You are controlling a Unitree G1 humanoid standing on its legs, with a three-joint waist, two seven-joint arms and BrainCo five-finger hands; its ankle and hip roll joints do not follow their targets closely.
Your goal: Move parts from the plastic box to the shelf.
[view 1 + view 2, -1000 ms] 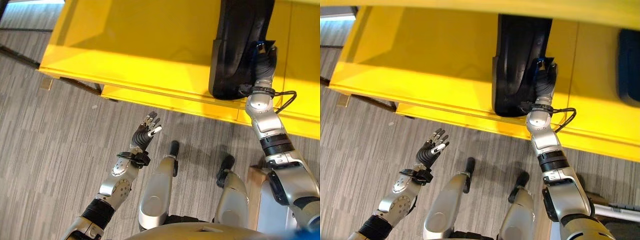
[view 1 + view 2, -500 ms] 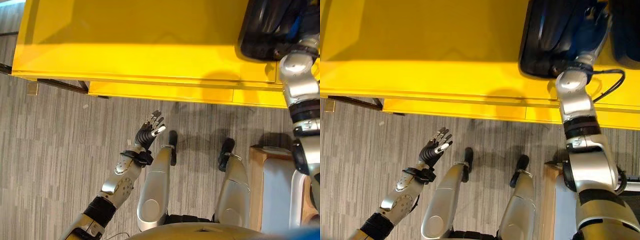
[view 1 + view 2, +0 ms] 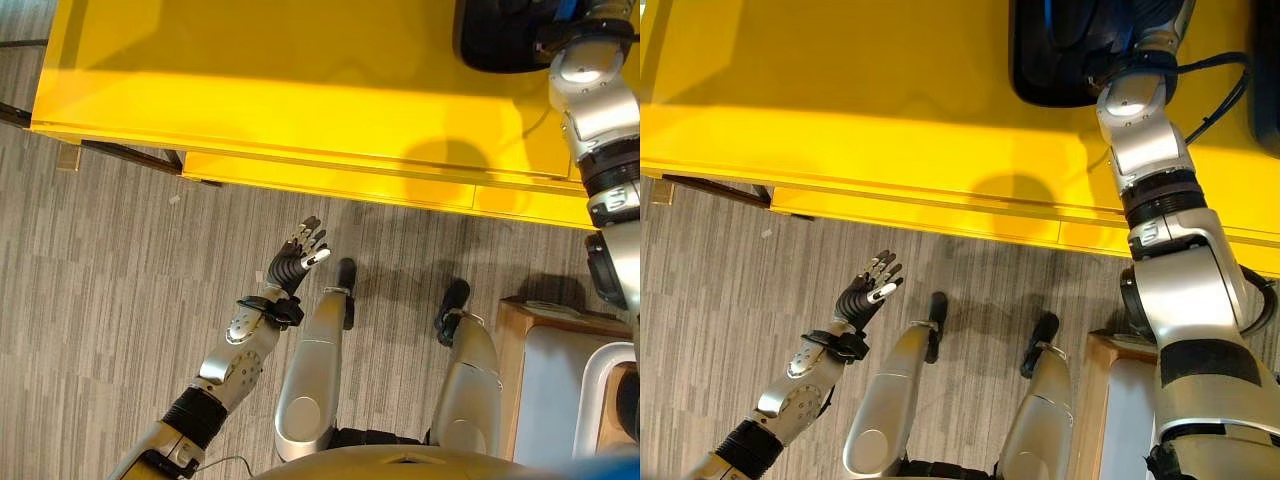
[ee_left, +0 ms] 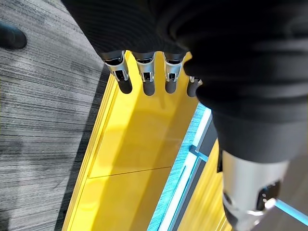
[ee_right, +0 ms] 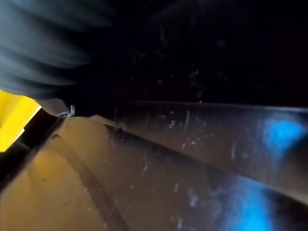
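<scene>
Silver fingers of my left hand point(image 3: 296, 259) sit spread and relaxed, holding nothing, lower centre-left of frame over the grey striped floor point(image 3: 100, 290). In its wrist view the straight fingers point(image 4: 144, 77) point at the yellow shelf point(image 3: 300, 100) edge w/ nothing between them.

My right hand point(image 3: 1155, 20) is at the top right of frame, arm reaching up onto the shelf, hand against a black part point(image 3: 1060, 55) lying on the shelf surface. Fingers are hidden behind/inside the part, so can't tell if they're curled on it or loose. Right wrist view shows dark scuffed plastic from v. close, no fingers readable.

So the task's thing is on the shelf, upper right, near the front lip but looks fully supported. Plastic box isn't identifiable from here; a pale bin w/ wooden edge point(image 3: 560, 360) sits lower right, could be it, not sure.

Risks, my read: if I pull the right hand back w/o knowing the fingers are clear, it may drag the part toward the lip and tip it off. The arm is stretched far, so any body sway could also shove the part sideways. I'd back out slowly.
</scene>
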